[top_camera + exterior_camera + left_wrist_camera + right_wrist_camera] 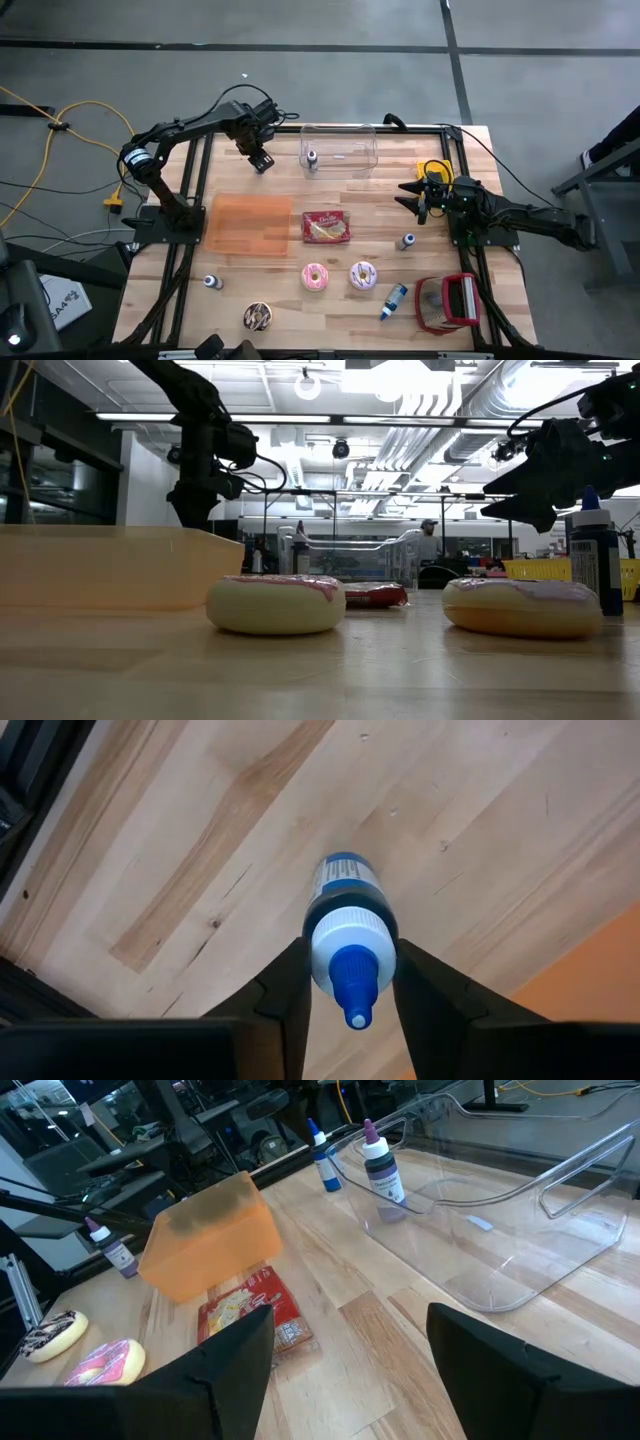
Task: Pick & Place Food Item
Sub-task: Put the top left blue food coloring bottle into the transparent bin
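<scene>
Clearly the left hand (348, 985) has its two fingers (285, 985) standing on either side of a small blue-capped squeeze bottle (346, 935) that stands upright on the wooden worktop (470, 810), just beside the orange bin (247, 227); they have closed on it. The bottle looks light, rigid enough at its white shoulder but smooth and rounded, so it probably slips or tips easily, and the shoulder below the cap seems the safest hold. The right hand (350, 1355) hangs released above the worktop's right side.
</scene>
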{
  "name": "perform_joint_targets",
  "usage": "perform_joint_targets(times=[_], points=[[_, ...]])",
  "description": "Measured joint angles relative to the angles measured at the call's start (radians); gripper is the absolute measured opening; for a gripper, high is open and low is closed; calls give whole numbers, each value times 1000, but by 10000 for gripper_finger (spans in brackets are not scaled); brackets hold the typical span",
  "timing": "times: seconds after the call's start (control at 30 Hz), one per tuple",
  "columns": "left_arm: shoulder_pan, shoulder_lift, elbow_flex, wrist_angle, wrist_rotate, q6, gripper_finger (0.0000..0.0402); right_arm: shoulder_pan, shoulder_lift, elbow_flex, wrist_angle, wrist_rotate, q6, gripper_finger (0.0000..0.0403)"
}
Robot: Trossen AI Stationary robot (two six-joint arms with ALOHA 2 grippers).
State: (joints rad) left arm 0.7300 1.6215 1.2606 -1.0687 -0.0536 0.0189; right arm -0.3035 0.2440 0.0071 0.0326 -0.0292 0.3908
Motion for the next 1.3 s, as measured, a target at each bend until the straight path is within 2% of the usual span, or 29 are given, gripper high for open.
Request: perform_joint_targets(times=[0.33,0.97,1.3], points=[[14,-13,20,-3,37,11,113,0,0,0,0,0,0,250],[-23,-48,274,0,31,41,113,0,0,0,0,0,0,250],[-29,-48,307,21,51,36,113,0,0,0,0,0,0,250]])
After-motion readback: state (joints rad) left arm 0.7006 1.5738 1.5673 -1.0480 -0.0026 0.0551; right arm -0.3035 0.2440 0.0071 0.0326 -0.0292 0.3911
